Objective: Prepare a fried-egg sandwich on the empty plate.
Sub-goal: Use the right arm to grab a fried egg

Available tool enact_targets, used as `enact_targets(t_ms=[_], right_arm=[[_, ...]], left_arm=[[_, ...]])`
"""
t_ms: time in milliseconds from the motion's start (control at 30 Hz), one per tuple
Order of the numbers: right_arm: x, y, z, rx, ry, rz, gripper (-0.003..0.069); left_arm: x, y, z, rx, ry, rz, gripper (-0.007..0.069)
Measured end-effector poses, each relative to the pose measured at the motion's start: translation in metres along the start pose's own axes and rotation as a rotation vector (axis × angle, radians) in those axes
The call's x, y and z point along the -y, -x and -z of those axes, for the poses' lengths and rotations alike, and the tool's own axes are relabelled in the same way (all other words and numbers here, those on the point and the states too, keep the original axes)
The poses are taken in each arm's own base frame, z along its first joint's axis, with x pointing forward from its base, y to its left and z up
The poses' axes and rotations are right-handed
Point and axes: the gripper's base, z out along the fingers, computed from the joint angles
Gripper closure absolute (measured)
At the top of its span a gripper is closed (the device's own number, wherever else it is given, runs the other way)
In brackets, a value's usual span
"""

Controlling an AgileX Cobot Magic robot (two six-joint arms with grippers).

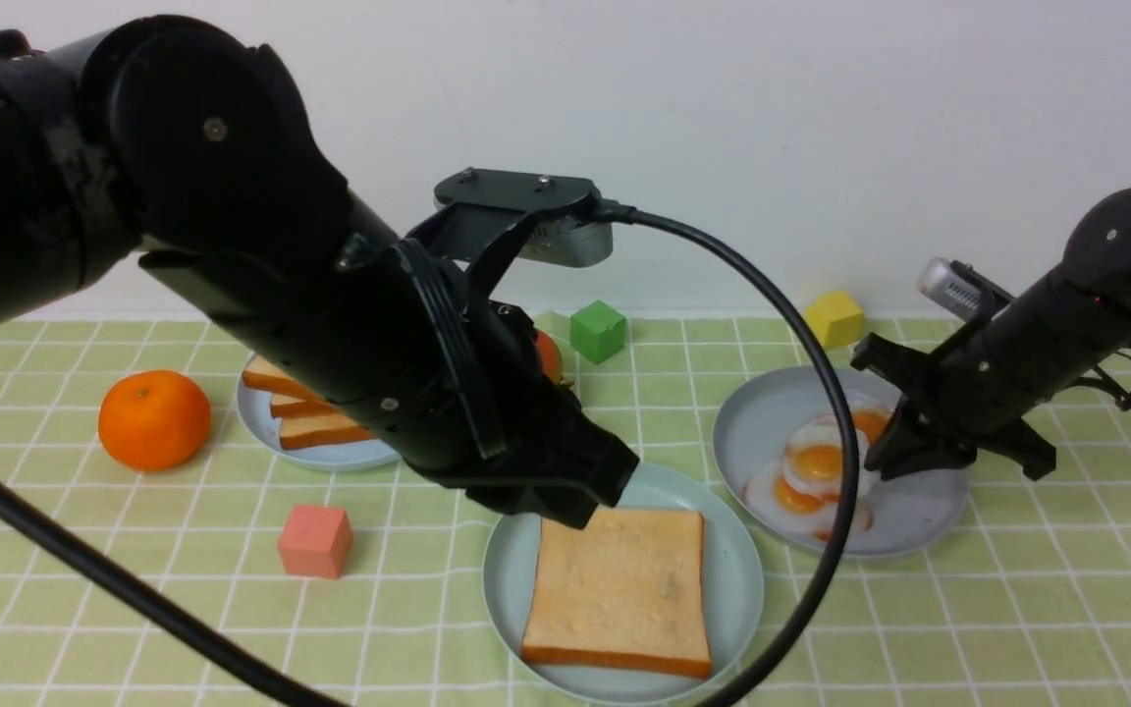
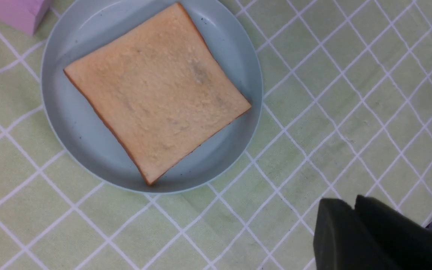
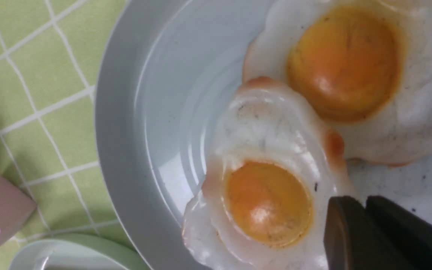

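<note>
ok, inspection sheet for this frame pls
Surface: green checked cloth, flat.
Job's things: one toast slice flat on mint plate; fried eggs piled on grey-blue plate; spare toast on light blue plate.
Clutter: orange, pink cube, green cube, yellow cube, all off the plates.
Grippers: left gripper fingers together, empty, near mint plate; right gripper fingers closed on top fried egg at its edge.
Cables: wrist cable loops in front of grey-blue plate.
Surroundings: plain white wall.

I see one tan toast slice [image 1: 619,589] lying flat on the mint plate [image 1: 511,589]. The glossy fried egg [image 1: 811,462] sits stacked at its two o'clock.
</note>
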Motion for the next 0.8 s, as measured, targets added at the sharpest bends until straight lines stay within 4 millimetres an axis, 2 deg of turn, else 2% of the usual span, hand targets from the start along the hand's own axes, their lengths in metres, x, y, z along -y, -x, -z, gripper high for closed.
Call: enact_targets(t_ms=[400,467,633,733,800], right_arm=[[-0.003,0.0,0.003,0.016,0.001,0.13,0.061],[-0.005,-0.001,-0.001,0.013,0.006,0.189,0.0612],[-0.006,-0.005,-0.011,-0.017,0.007,0.195,0.061],[-0.005,-0.005,-0.013,-0.024,0.008,0.166,0.0592],[-0.005,-0.007,-0.013,-0.044,0.005,0.151,0.0543]], left_arm=[[0.0,0.0,0.0,0.0,0.0,0.0,0.055],[0.0,0.0,0.0,0.0,0.0,0.0,0.055],[0.0,0.0,0.0,0.0,0.0,0.0,0.055],[0.0,0.0,0.0,0.0,0.0,0.0,0.055],[0.0,0.0,0.0,0.0,0.0,0.0,0.0548]])
